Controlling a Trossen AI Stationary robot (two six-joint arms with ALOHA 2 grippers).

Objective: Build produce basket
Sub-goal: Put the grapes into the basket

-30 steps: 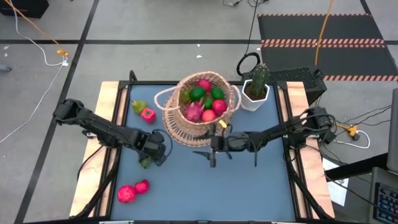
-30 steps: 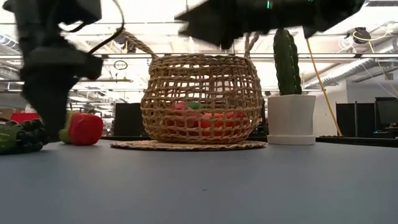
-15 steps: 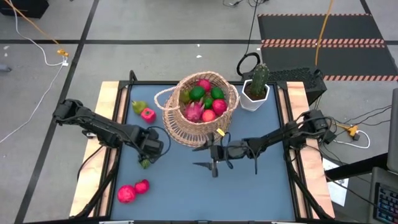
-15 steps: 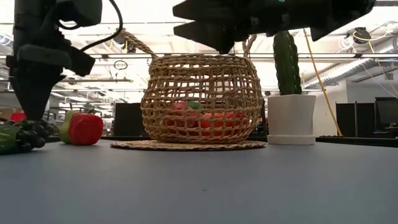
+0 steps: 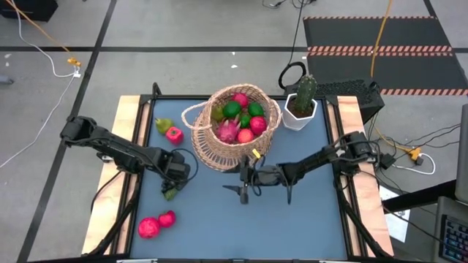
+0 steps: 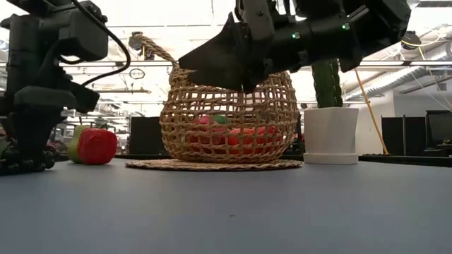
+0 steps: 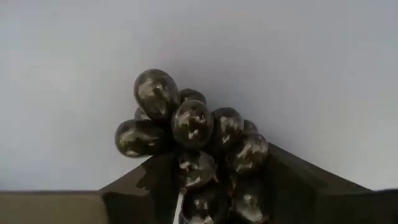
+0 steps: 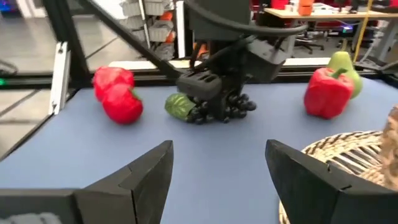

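blue table (image 5: 307, 219), 1 basket (image 5: 219, 150), 1 grapes bunch (image 7: 193, 143), 2 red apples (image 5: 155, 225)

Robotics lab inside a big open office/industrial floor. Evidence: test table (image 5: 219, 219) with a blue-grey top and wooden side strips stands alone on a grey concrete floor, two dark arms bolted at its edges. Loose cables (image 5: 44, 44) run across the floor, orange cord (image 5: 380, 36) crosses a black mat with striped hazard edging (image 5: 380, 50). Low view shows an exposed ceiling with pipes and ducts (image 6: 417, 77), strip lights, a wall clock (image 6: 137, 73) and a monitor (image 6: 438, 127) at the far side. Right wrist view looks past the table to metal shelving racks (image 8: 146, 18) and a desk with office chairs (image 8: 323, 34) behind it. Laptop corner (image 5: 455, 237) by the rig.
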